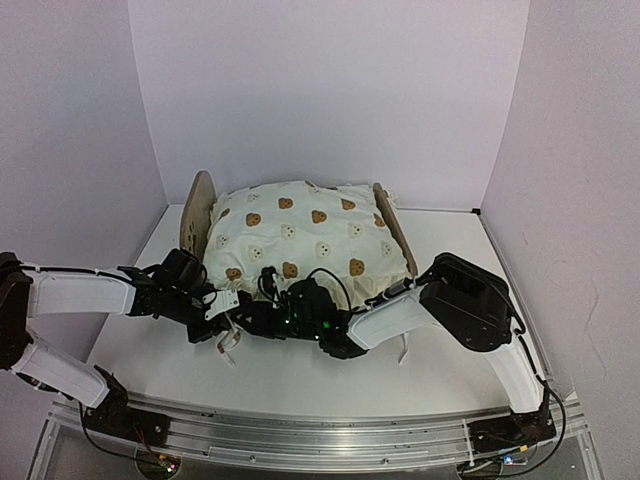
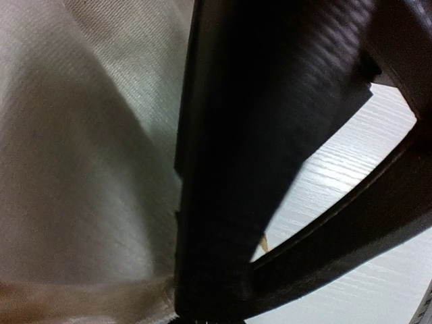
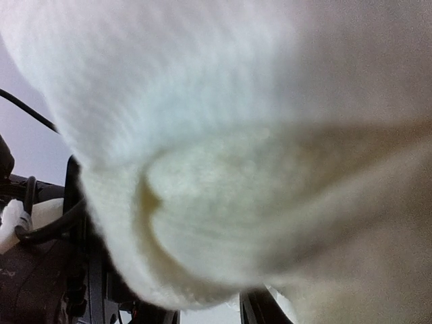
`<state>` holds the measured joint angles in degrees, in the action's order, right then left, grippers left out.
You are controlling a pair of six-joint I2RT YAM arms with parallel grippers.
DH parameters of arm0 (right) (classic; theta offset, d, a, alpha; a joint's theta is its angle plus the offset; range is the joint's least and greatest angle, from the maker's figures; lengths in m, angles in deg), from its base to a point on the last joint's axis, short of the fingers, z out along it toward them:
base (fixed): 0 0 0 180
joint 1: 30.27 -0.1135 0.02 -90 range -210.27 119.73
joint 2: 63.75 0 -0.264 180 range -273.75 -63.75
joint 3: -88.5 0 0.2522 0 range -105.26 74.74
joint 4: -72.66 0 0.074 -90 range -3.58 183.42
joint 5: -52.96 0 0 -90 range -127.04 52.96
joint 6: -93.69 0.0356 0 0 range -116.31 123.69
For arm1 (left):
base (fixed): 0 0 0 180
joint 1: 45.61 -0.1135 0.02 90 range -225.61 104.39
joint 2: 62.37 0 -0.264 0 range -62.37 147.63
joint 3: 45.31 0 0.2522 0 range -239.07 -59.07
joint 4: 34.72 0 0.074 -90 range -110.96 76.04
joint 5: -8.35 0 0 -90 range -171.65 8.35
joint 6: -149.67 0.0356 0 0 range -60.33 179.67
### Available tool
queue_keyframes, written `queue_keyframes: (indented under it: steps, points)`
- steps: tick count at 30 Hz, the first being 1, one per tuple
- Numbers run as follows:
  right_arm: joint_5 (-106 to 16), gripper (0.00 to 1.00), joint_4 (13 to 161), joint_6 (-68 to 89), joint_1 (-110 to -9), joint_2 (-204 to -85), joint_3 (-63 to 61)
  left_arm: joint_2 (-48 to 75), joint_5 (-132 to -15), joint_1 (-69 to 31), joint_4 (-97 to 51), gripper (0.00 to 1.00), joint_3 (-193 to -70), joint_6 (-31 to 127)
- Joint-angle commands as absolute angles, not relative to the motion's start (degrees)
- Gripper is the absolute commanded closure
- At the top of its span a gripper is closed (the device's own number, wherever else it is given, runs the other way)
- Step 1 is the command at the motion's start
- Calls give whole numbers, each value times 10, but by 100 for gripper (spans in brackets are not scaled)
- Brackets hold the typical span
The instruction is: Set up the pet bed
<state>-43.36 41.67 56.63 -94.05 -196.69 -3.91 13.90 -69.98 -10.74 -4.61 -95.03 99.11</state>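
Note:
The pet bed stands mid-table, its rounded wooden headboard on the left and its lower footboard on the right. Cream bear-print bedding bulges over the frame and hides the base. My left gripper is at the bedding's near-left corner, shut, with a white bit of cloth at its tip. In the left wrist view cream fabric lies against a dark finger. My right gripper reaches in from the right, just beside the left one. Cloth fills the right wrist view and hides its jaws.
A ruffle or tie hangs from the corner onto the white table. Another loose strip dangles under the right forearm. White walls close in the back and both sides. The arms' rail runs along the near edge.

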Motion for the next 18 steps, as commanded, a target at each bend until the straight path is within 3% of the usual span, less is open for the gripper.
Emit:
queue_keyframes:
  steps: [1,11,18]
  points:
    - [-454,71,431,607,-940,-1975,-15,137,-705,-106,-61,100,-947,996]
    - [-446,70,459,607,-939,-1973,2,139,-706,-106,-60,100,-947,997]
    - [-416,59,460,622,-937,-1973,34,138,-704,-106,-60,100,-945,1004]
